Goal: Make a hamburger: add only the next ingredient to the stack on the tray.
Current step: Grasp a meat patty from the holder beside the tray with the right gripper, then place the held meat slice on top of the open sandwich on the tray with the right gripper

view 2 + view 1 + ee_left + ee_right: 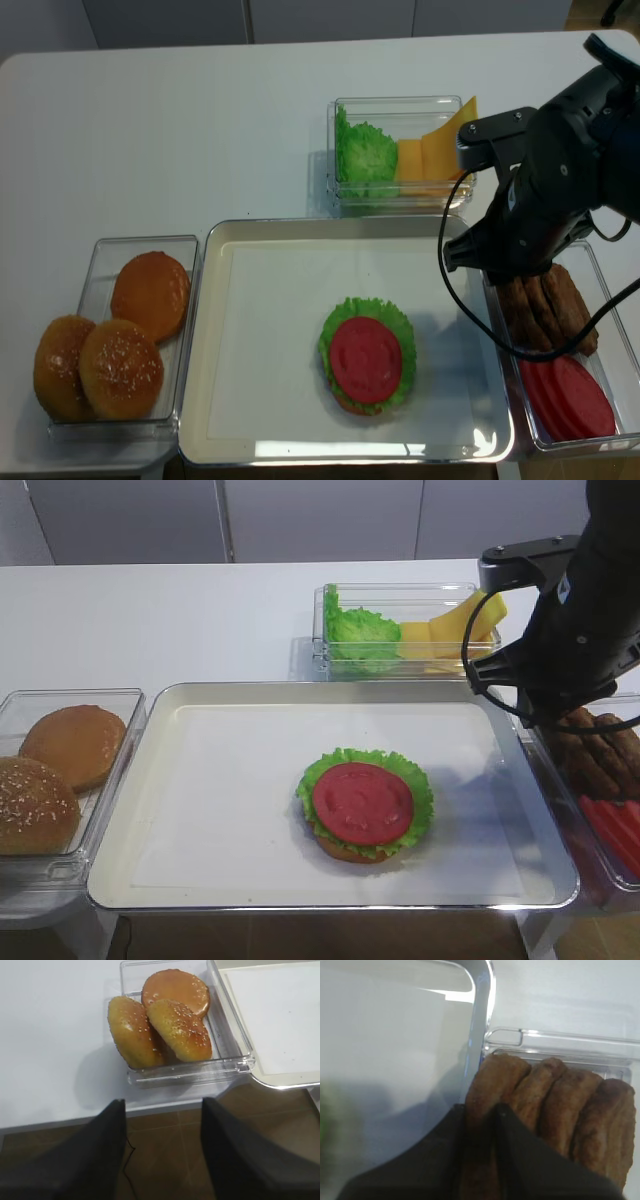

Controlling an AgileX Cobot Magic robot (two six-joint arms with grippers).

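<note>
The stack (364, 802) of bun base, lettuce and a tomato slice sits right of centre on the silver tray (150, 730). Several brown meat patties (545, 305) stand on edge in a clear box right of the tray. In the right wrist view my right gripper (481, 1107) reaches down into that box, and its two black fingers press on both sides of the leftmost patty (495, 1077). The patty still rests among the others. My left gripper (162, 1105) hangs open and empty over the floor, just off the table's front edge.
A clear box with three bun halves (170, 1020) stands left of the tray. Behind the tray is a box of lettuce and yellow cheese slices (400, 630). Red tomato slices (565, 395) lie in front of the patties in the right box. The right arm (575, 630) looms over the tray's right rim.
</note>
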